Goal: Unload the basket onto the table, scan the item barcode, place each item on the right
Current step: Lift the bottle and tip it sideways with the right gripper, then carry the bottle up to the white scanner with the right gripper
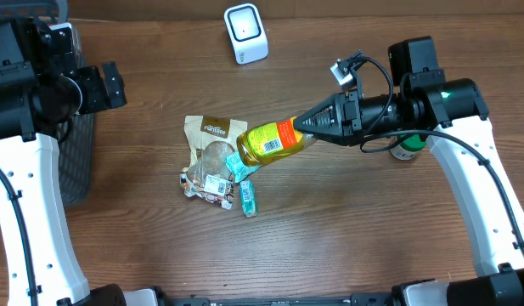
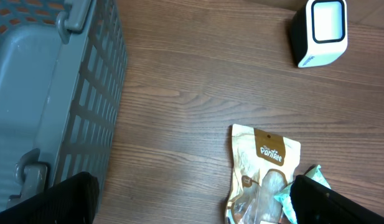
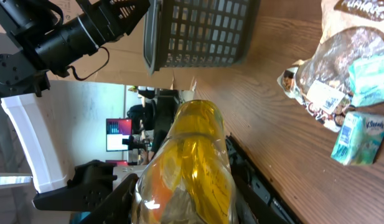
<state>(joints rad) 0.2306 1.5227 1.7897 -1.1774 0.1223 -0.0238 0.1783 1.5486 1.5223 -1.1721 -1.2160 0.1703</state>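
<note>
While the right hand is closed partway round the neck end of the bottle, the bottle lies level, its base pointing left over the top corner of the pouch. It is clear plastic, round and ribbed, full of yellow liquid, with a label banded orange and yellow-green. The print on the label is too small to read. From the right wrist the bottle fills the lower middle, glossy and see-through.

The scanner stands well apart from the bottle, near the far edge of the bench. It is a white rounded box with a dark-framed pale window on its face.

The pouch is tan and flat, with a brown band bearing white script that looks like "PanTree"; I cannot be sure of the letters. Its lower half is a clear window. Low on the pouch is a white barcode sticker. Just beside that is a small teal tissue pack marked with what looks like "Seeds", and a teal packet touches the pouch's right edge.

The left hand hangs with its fingers spread wide and nothing between them, next to the grey plastic lattice basket at the left edge. The bench is brown wood grain, matt.
</note>
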